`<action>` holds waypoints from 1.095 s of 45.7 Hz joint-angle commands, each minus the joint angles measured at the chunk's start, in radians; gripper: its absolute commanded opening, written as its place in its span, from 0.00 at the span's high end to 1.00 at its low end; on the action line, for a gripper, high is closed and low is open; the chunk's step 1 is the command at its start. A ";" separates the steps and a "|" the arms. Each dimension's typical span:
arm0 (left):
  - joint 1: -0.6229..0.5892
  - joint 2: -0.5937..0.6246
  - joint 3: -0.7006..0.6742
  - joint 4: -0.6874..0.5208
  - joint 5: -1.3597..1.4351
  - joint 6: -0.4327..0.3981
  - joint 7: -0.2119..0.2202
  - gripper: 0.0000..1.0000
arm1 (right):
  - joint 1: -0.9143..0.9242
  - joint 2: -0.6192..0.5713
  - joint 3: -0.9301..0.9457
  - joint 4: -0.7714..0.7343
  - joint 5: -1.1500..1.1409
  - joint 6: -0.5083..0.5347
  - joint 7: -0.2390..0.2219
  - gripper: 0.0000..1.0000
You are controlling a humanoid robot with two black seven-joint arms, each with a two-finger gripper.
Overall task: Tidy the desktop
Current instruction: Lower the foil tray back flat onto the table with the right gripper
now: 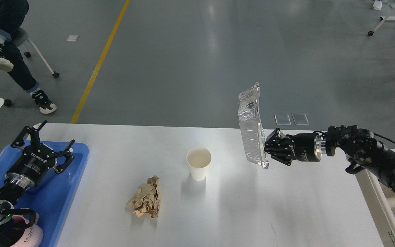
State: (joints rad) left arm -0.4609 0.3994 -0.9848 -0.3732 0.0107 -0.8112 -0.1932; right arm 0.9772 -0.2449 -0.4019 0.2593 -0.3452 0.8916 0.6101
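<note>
Nearest the viewpoint, a pink rounded container bearing dark lettering (pixel 33 236) sits at the lower left corner, partly hidden by the left arm. It rests in a blue plastic tray with a raised rim and rounded corners (pixel 65 192), glossy in finish, which lies on the left end of the desktop.

The large white rectangular desktop with rounded corners (pixel 286 212) fills the lower half of the view. Its surface is smooth and matte, carrying soft shadows and a faint dark mark near the lower right.

On it, left of centre, lies a crumpled ball of brown paper (pixel 145 201), heavily creased and irregular. Just beyond, apart from it, a white paper cup (pixel 198 163) stands upright, mouth open, interior pale beige.

The left gripper (pixel 45 137), black with jointed metal linkages, hovers over the tray; its fingers are spread wide and carry nothing.

The right gripper (pixel 265 150), black, reaches in from the right above the desktop. Its fingers are closed on the edge of a silver aluminium foil tray with ribbed walls (pixel 250 128), held on edge, nearly vertical, crinkled and reflective.

Beyond the desktop lies a grey polished floor with a yellow painted line (pixel 98 61). A seated person's legs in dark trousers and trainers (pixel 19 72) appear at far upper left.
</note>
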 commanded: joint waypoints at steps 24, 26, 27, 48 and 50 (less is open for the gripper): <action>0.002 -0.011 0.000 0.000 0.000 0.001 -0.002 0.03 | 0.052 -0.096 0.000 0.181 -0.078 -0.077 -0.016 1.00; 0.001 -0.011 0.000 0.000 0.000 0.001 -0.002 0.03 | 0.051 -0.111 0.000 0.184 -0.095 -0.097 -0.029 1.00; 0.001 -0.011 0.001 0.000 0.000 0.001 -0.002 0.03 | 0.049 -0.117 0.000 0.184 -0.100 -0.103 -0.033 1.00; -0.001 -0.011 0.000 0.000 0.000 0.001 -0.002 0.03 | 0.011 -0.206 -0.002 0.179 -0.241 -0.315 -0.139 1.00; -0.001 -0.011 0.002 0.000 0.000 0.001 -0.002 0.03 | 0.009 -0.209 -0.002 0.178 -0.242 -0.327 -0.151 1.00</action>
State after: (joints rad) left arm -0.4631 0.3880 -0.9844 -0.3731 0.0107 -0.8098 -0.1949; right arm 0.9923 -0.4444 -0.4035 0.4417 -0.5848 0.5927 0.4867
